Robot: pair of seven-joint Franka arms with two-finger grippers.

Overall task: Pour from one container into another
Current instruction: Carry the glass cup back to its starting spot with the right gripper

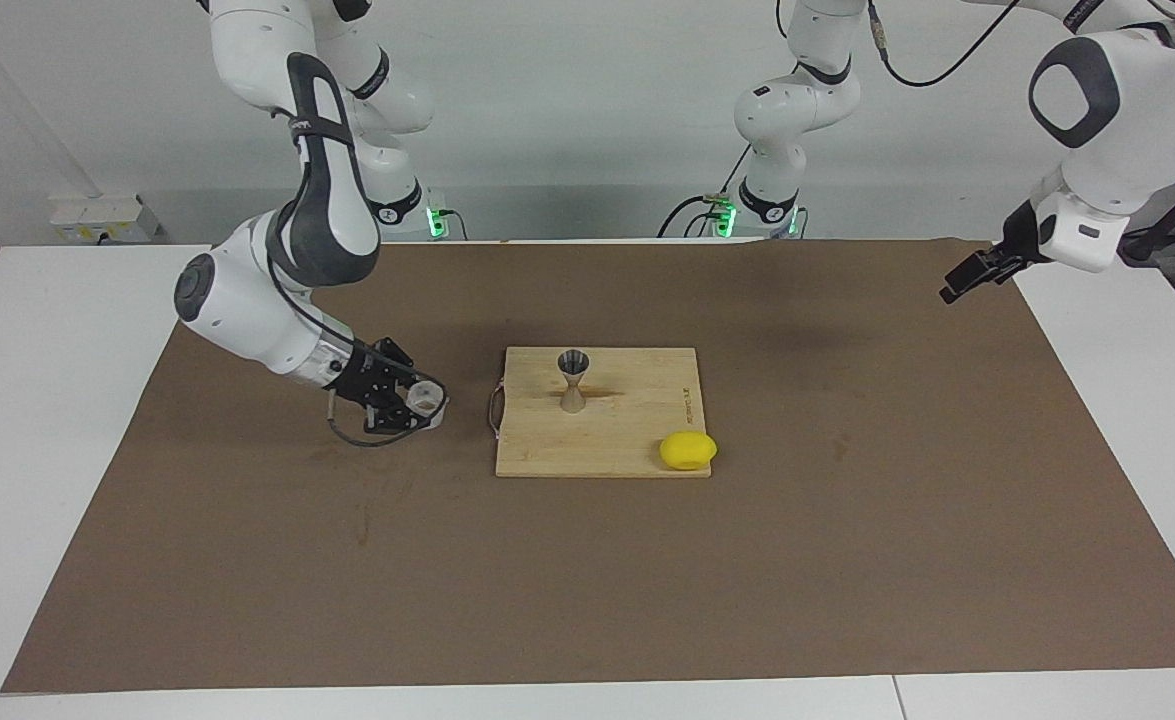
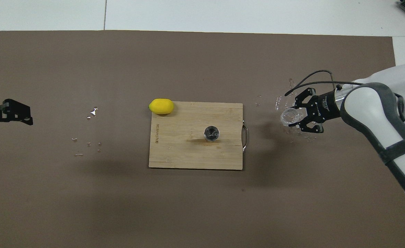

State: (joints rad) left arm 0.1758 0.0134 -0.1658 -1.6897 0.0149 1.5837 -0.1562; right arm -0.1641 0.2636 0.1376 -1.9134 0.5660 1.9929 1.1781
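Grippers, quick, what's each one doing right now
Right gripper: shut on the glass cup, low over the brown mat beside the cutting board.
Left gripper: open, holding nothing, moving at its own end.

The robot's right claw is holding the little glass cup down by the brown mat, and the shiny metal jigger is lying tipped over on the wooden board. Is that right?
Not quite. The metal jigger is standing upright on the wooden board, not tipped over; the facing view shows it. The rest is right: the right claw holds the glass cup low by the brown mat.
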